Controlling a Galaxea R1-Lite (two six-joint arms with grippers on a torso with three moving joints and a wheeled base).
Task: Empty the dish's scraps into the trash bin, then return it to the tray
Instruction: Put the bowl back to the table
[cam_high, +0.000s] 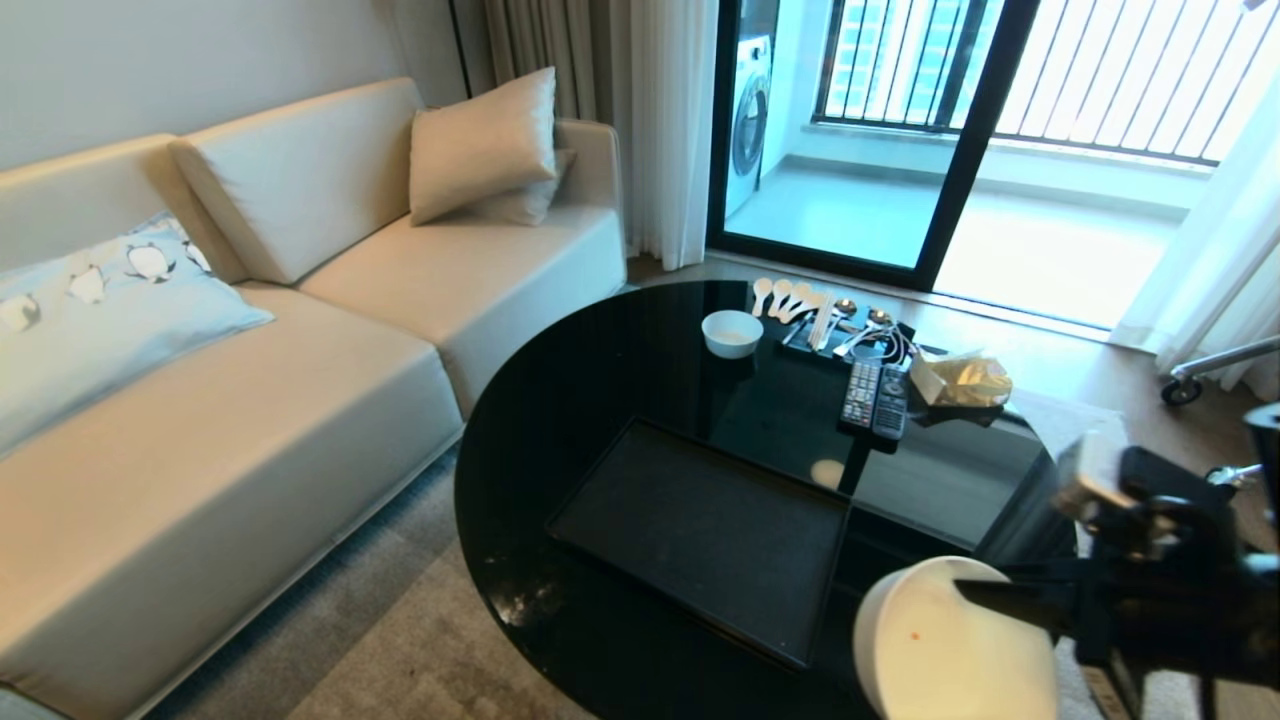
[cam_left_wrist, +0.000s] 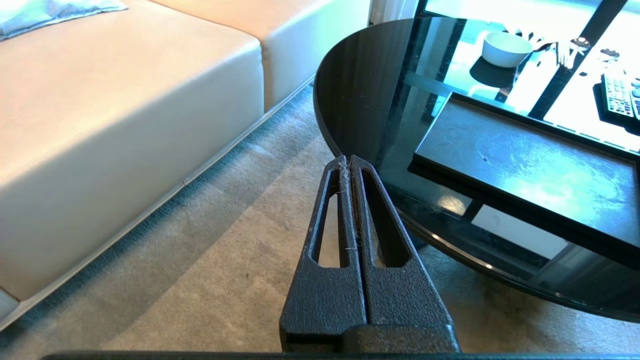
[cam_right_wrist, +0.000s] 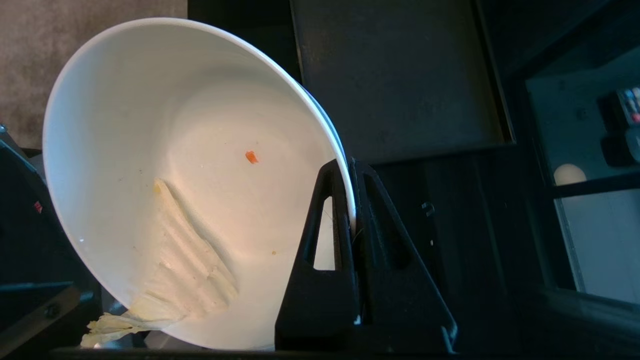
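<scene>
A: Starting on the left, what is the left gripper (cam_left_wrist: 350, 161) doing?

B: It hangs over the carpet (cam_left_wrist: 210, 260) between the sofa (cam_high: 300, 400) and the round black glass desk (cam_high: 600, 400). Its two fingers are pressed flat together with nothing between them.

A: And moving across the desk?

B: One tray (cam_high: 710, 535), black and bare, lies on the near half of the desk. Behind it stands one small white bowl (cam_high: 732, 332), and to the right of that a cluster of white spoons (cam_high: 785, 298) and metal cutlery whose number I cannot count. Two remote controls (cam_high: 877, 398) lie side by side, with a crumpled yellowish bag (cam_high: 965, 380) just beside them.

A: Where is the dish?

B: The dish (cam_right_wrist: 190, 170) is at the near right edge of the desk, off the tray and just to its right, tipped steeply on its side. The right gripper (cam_right_wrist: 351, 165) is clamped on its rim, one finger inside the wall and one outside, closed down to the thickness of the rim.

A: What is left in it?

B: Of the scraps (cam_right_wrist: 185, 270), one crumpled pale tissue clings to the lower wall and spills over the rim. One tiny orange fleck (cam_right_wrist: 251, 157) sticks near the middle, plus a few specks too small to identify.

A: The trash bin?

B: I cannot make it out in any view.
</scene>
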